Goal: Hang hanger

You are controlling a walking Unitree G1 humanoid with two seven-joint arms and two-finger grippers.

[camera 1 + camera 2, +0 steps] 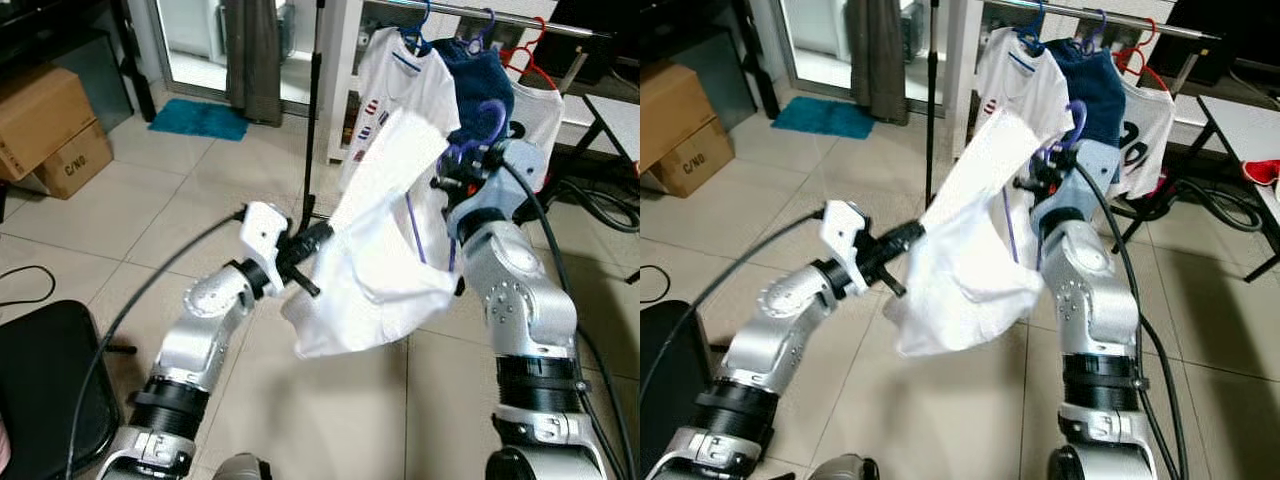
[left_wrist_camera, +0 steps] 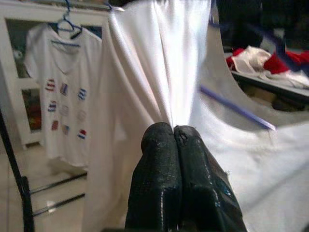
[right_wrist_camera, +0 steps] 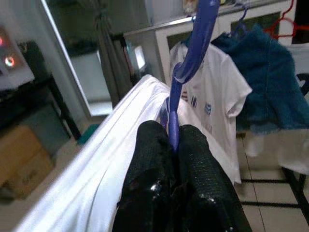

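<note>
A white shirt (image 1: 385, 240) hangs on a purple hanger (image 3: 190, 58) between my two arms, in front of the clothes rail (image 1: 500, 14). My right gripper (image 3: 170, 137) is shut on the hanger's neck just below its hook (image 1: 490, 118), holding it up near the hung clothes. My left gripper (image 2: 173, 131) is shut on a fold of the white shirt at its left side (image 1: 318, 237). A purple hanger arm (image 2: 236, 108) shows through the shirt's neck opening.
On the rail hang a white printed t-shirt (image 1: 400, 85), a blue garment (image 1: 480, 75) and a white shirt on a red hanger (image 1: 535, 65). A black stand pole (image 1: 314, 110) rises at left. Cardboard boxes (image 1: 45, 125) and a black seat (image 1: 45, 385) stand to my left.
</note>
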